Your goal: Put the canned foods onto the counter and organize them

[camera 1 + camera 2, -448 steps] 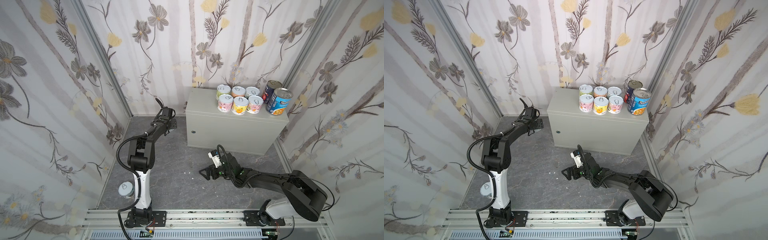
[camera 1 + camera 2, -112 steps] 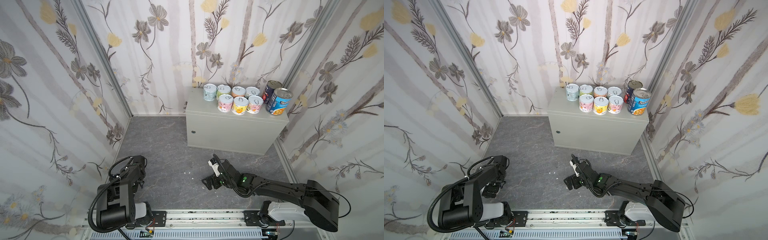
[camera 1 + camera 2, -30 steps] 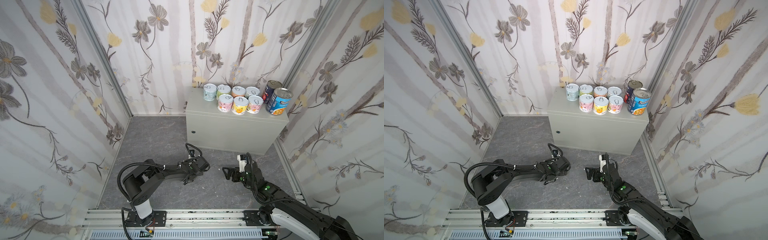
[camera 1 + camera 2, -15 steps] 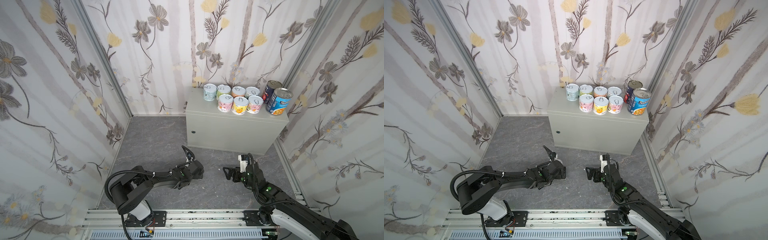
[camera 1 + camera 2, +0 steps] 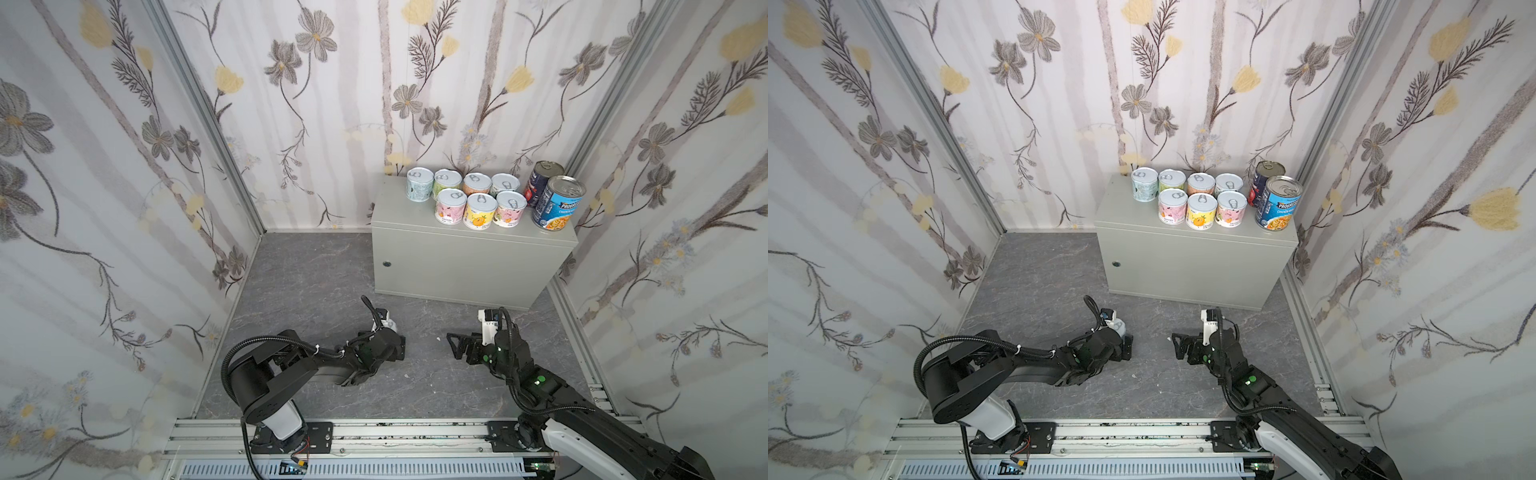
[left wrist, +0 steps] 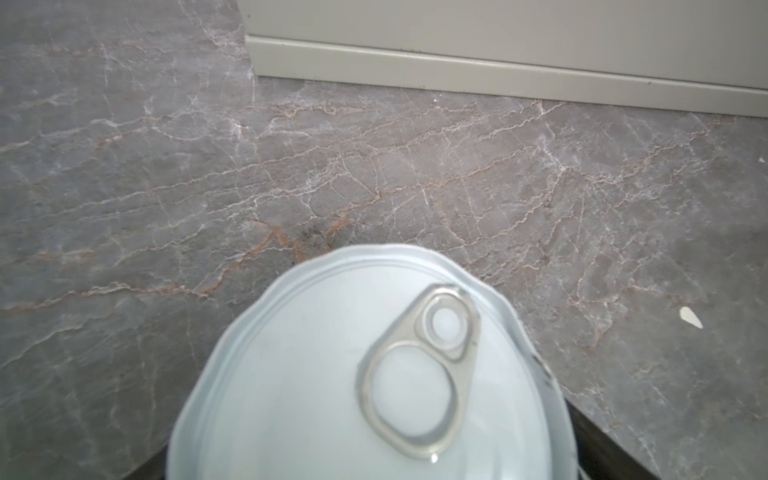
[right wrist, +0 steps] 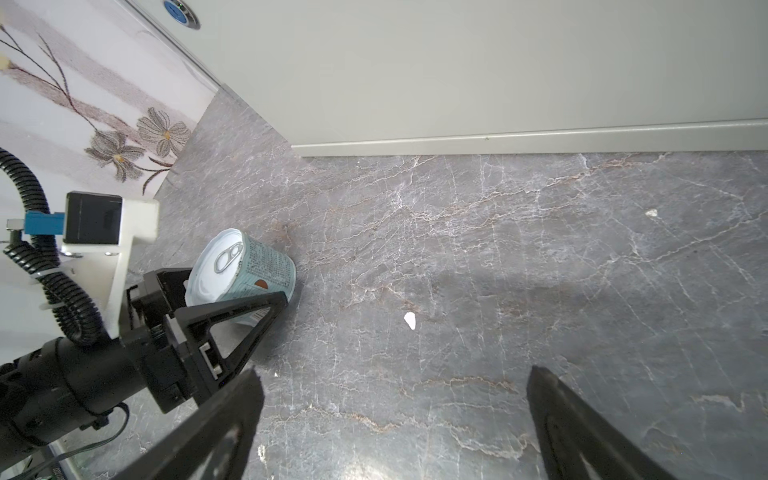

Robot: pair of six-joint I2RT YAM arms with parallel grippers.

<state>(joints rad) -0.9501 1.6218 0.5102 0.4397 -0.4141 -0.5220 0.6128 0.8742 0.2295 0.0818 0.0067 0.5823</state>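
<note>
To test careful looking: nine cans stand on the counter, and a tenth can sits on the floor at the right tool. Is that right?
No. The tenth can is at the left tool, between its jaws, as the right wrist view shows; the right tool is apart from it. Nine cans do stand on the counter.

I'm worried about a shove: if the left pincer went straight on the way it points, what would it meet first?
The left pincer would first press the teal can lying between its spread jaws; past that, floor, then likely the counter.
</note>
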